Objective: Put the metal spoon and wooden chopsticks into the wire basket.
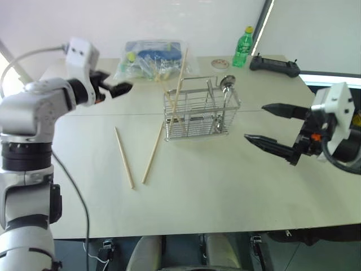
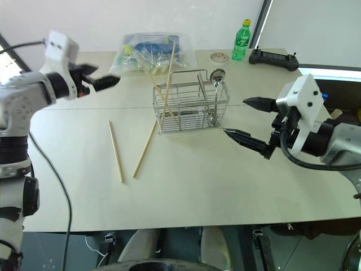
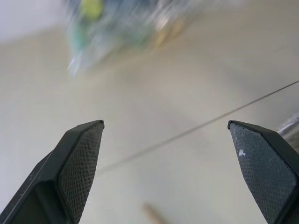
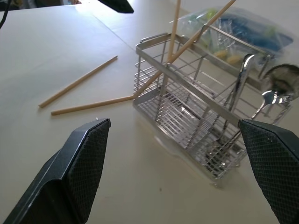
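Note:
The wire basket [image 1: 198, 114] stands mid-table. Two wooden chopsticks [image 1: 179, 84] lean crossed inside its left end. Another chopstick [image 1: 124, 157] lies flat on the table left of the basket, and a further chopstick [image 1: 152, 153] lies with one end against the basket's foot. The metal spoon [image 1: 227, 82] stands in the basket's right end, bowl up. My left gripper [image 1: 115, 82] hovers open and empty over the table's far left, well clear of the basket. My right gripper [image 1: 255, 122] is open and empty to the right of the basket, pointing at it [image 4: 187, 116].
A clear plastic bag [image 1: 149, 59] with blue and yellow contents lies behind the basket. A green bottle [image 1: 242, 48], a round disc [image 1: 220, 63] and a black controller [image 1: 274, 66] sit at the far right. The table's front edge [image 1: 197, 232] runs close to me.

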You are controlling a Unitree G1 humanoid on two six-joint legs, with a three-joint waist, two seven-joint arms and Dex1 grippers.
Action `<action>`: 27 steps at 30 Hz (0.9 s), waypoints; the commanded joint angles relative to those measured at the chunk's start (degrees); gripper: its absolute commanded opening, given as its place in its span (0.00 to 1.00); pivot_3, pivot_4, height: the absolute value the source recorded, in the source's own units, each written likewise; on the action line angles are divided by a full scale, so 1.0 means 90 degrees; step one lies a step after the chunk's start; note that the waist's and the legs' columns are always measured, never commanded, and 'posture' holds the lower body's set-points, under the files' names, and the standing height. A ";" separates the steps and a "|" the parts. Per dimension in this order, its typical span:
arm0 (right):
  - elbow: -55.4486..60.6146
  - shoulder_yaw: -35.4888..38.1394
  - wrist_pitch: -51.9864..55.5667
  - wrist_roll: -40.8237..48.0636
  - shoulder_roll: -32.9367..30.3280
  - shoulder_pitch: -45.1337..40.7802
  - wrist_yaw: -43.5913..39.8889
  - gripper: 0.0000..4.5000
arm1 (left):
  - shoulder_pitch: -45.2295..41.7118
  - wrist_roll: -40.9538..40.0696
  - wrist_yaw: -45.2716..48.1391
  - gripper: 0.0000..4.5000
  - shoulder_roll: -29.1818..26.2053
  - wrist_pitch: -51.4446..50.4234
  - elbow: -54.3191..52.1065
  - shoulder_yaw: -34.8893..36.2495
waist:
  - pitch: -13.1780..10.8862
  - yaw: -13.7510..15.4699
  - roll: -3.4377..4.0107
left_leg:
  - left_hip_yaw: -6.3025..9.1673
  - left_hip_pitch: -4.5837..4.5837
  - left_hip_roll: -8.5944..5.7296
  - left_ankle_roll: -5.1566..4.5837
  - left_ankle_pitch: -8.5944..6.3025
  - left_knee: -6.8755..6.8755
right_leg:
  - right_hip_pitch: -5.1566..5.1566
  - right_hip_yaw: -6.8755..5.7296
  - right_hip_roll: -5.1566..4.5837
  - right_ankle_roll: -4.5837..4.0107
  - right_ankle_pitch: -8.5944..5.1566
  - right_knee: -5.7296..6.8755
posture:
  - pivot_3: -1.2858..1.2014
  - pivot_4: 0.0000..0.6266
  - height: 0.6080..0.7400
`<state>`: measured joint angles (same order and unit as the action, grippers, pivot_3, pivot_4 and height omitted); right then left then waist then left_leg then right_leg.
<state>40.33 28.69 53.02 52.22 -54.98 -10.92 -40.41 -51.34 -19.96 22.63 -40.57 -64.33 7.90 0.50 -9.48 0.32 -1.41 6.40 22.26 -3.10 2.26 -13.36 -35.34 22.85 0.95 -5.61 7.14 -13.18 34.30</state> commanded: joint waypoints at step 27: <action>0.0711 0.0134 -0.0143 0.1025 0.0058 0.0361 0.1444 1.00 | -0.1221 0.1297 -0.3243 1.00 0.2837 -0.1690 0.2509 0.2409 | 0.0000 0.0037 -0.0014 | 0.0015 0.0009 -0.0010 0.0011 0.0004 0.0004 | 0.0005 -0.0006 -0.0002 0.0021 0.0012 -0.0008 | 0.52 0.24 0.89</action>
<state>45.88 27.94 52.91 60.60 -53.87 -7.31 -28.05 -60.77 -8.45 -5.78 -14.90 -80.23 30.05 21.07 -9.48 0.65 -1.54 6.52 22.33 -3.19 2.36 -13.32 -35.30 22.89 0.90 -5.63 7.33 -13.07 34.23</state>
